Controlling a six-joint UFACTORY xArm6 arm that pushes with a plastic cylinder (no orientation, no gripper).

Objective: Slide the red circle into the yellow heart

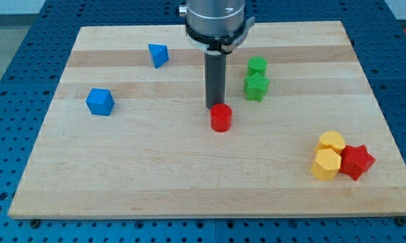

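The red circle (221, 117) is a short red cylinder near the middle of the wooden board (156, 175). My tip (214, 108) stands right behind it, at its upper left edge, touching or nearly touching. The yellow heart (332, 141) lies at the view's lower right, far from the red circle. It sits packed against a yellow hexagon (326, 164) below it and a red star (356, 161) to its right.
Two green blocks (257, 66) (255, 86) stand just right of the rod. A blue triangular block (158, 55) sits at the upper left and a blue cube-like block (100, 101) at the left. Blue perforated table surrounds the board.
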